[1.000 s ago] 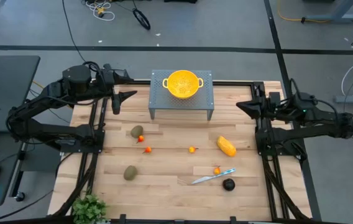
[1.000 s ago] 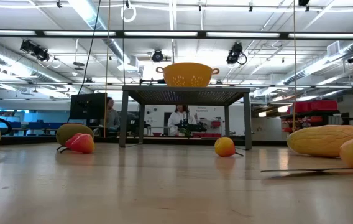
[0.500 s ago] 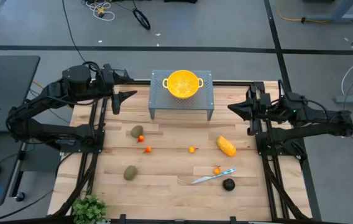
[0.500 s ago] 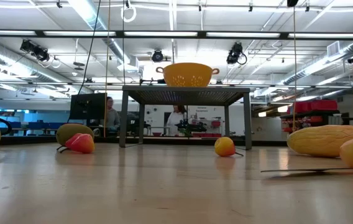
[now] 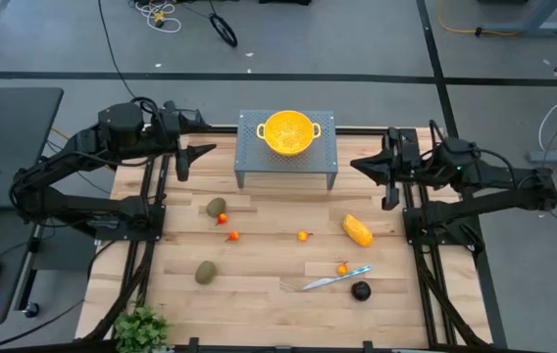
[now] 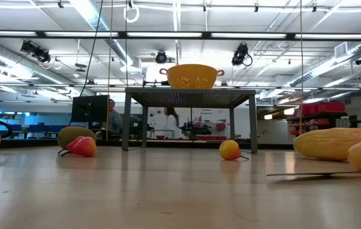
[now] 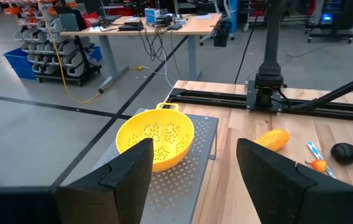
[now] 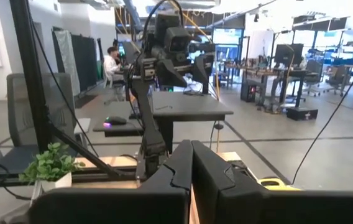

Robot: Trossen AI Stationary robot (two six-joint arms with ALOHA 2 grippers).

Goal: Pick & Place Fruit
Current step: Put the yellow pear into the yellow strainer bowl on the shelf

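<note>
High view, left to right: the left gripper point(image 5: 182, 162) hangs above the desk's point(image 5: 269, 294) far left corner, fingers spread, holding nothing. On the wood lie two olive-brown ovals point(image 5: 217, 208) point(image 5: 205, 273), a small orange-red fruit point(image 5: 233, 235), another point(image 5: 303, 235), a third point(image 5: 342, 268) beside the knife point(image 5: 335, 278), the yellow-orange oblong point(image 5: 357, 231) and the dark round fruit point(image 5: 360, 290). The yellow bowl point(image 5: 289, 131) sits on a grey stand point(image 5: 249, 157) at the far edge. The right gripper point(image 5: 388, 186) hovers beyond the oblong, fingers pressed together, empty.
</note>
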